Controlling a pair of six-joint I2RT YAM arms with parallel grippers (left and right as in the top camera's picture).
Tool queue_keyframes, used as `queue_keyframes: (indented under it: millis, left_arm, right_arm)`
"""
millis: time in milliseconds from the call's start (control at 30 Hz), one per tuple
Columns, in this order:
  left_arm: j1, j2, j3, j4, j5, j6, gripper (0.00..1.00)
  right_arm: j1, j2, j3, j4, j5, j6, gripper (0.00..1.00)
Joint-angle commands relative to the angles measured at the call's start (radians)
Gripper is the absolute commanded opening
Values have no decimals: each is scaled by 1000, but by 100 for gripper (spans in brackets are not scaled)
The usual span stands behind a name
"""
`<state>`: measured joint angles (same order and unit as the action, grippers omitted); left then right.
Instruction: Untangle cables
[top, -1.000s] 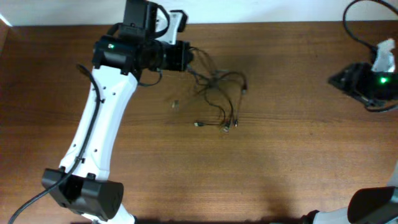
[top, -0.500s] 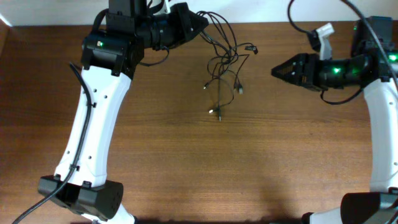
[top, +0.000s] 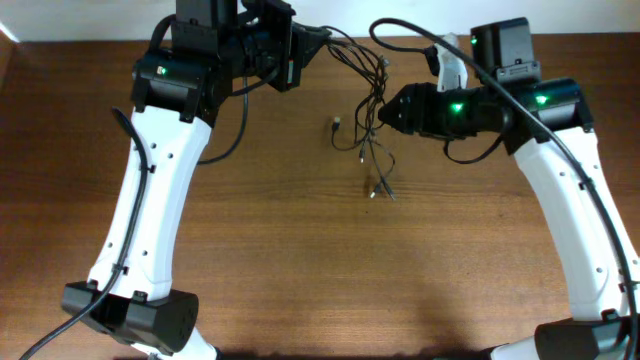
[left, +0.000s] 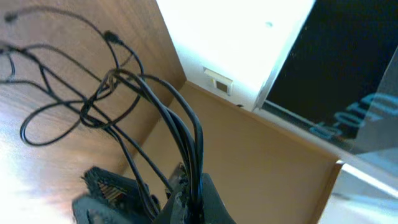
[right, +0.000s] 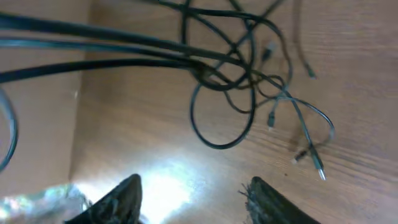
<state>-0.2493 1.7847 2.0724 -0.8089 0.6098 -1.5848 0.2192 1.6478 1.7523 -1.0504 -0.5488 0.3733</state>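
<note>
The left arm stretches to the far edge, left gripper pointing right, clamped on the cables. The right arm bends inward, right gripper pointing left, fingers apart.

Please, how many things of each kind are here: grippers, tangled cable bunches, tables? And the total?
Grippers: 2, the left gripper and the right gripper
Tangled cable bunch: 1, strands too knotted to count
Table: 1
Total: 4
</note>
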Motion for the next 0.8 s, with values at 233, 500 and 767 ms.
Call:
queue_keyframes:
  millis: [233, 500, 767]
  left_arm:
    - [1, 1, 25, 5, 15, -105, 0]
    - [2, 1, 25, -136, -309, 216, 0]
    - [2, 62, 23, -467, -712, 946, 0]
  right_arm:
    - [43, 296, 13, 213, 50, 273, 45]
    - [-2, 314, 14, 142, 19, 141, 4]
    - [-333, 48, 14, -209, 36, -228, 4]
